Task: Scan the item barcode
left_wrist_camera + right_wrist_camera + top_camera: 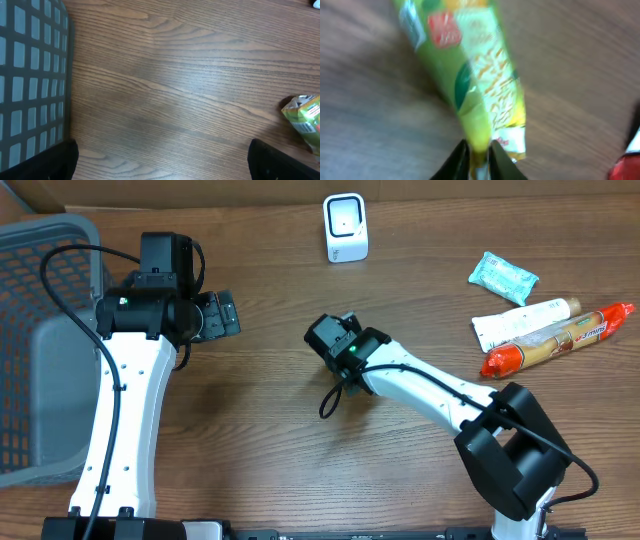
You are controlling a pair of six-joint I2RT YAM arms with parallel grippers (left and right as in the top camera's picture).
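- My right gripper is opening at the bottom edge of the green packet; the two fingertips are still almost together with the seam between them.
- From the right wrist, the packet runs up and away from the fingers. The view is blurred, so I can't read any print or find a barcode on it.
- From overhead, the right gripper sits mid-table and covers the packet. I can't tell whether the packet is lifted or lies on the table.
- My left gripper is released, jaws spread wide with nothing between them, and hangs over bare wood well left of the right one.
- The grey basket stands at the far left edge, just beside the left arm.
- The white scanner stands upright at the back, behind the right gripper and apart from it.
- At the far right lie a mint pouch, a white tube and a red sausage; the tube and sausage touch.
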